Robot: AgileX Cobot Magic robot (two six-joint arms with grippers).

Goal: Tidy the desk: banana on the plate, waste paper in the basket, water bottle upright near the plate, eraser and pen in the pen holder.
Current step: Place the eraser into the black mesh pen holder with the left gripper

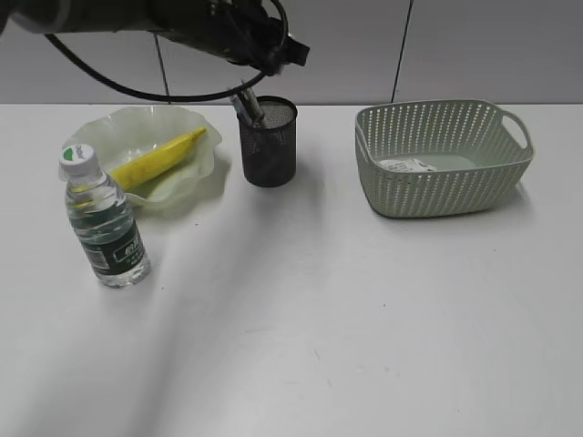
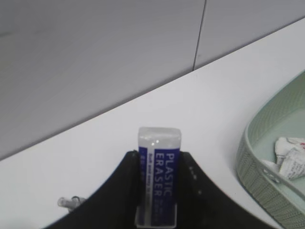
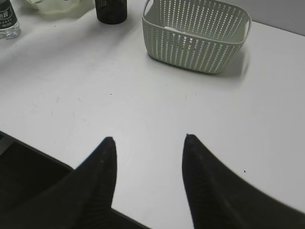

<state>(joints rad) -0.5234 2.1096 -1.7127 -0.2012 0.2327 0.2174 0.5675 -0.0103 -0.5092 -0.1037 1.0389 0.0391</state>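
Observation:
My left gripper (image 2: 159, 155) is shut on the blue and white eraser (image 2: 158, 143), held upright above the desk (image 1: 301, 319). In the exterior view this arm (image 1: 273, 45) hangs over the black mesh pen holder (image 1: 269, 141), where a pen (image 1: 248, 107) leans. The banana (image 1: 159, 157) lies on the pale green plate (image 1: 196, 118). The water bottle (image 1: 103, 218) stands upright in front of the plate. The waste paper (image 1: 407, 166) lies in the green basket (image 1: 437, 196). My right gripper (image 3: 148, 139) is open and empty, high over the desk's near side.
The left wrist view shows the basket's rim (image 2: 252, 162) to the right with the paper (image 2: 290, 155) inside, and a clear pen end (image 2: 69, 202) at lower left. A grey wall runs behind the desk. The right wrist view shows the basket (image 3: 200, 43) ahead.

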